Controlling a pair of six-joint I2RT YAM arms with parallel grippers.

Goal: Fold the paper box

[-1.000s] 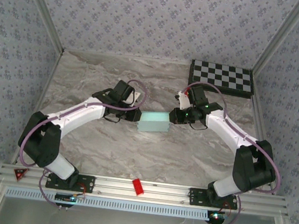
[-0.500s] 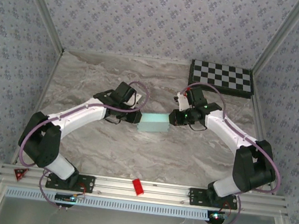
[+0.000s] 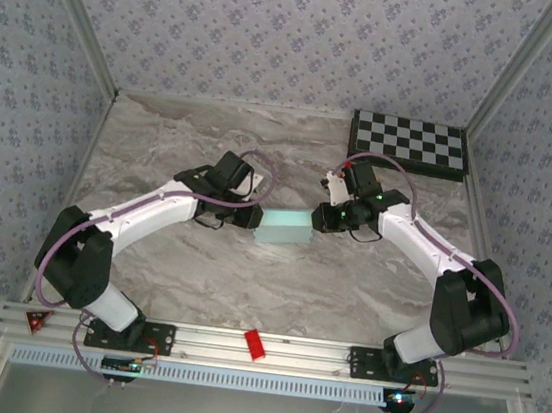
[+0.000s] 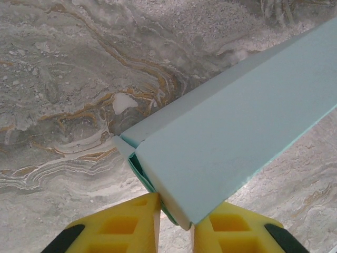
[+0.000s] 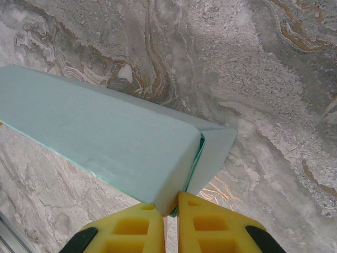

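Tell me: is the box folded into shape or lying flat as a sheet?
Folded: the box forms a rectangular body with creased edges. At its right end a flap stands ajar, not tucked in.

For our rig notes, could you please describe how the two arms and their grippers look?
Both match: the left arm and right arm have white links with black joints and bases. A purple cable loops along each. Small green lights glow on the right wrist. The left gripper and right gripper have yellow fingers with moulded recesses and black patches.
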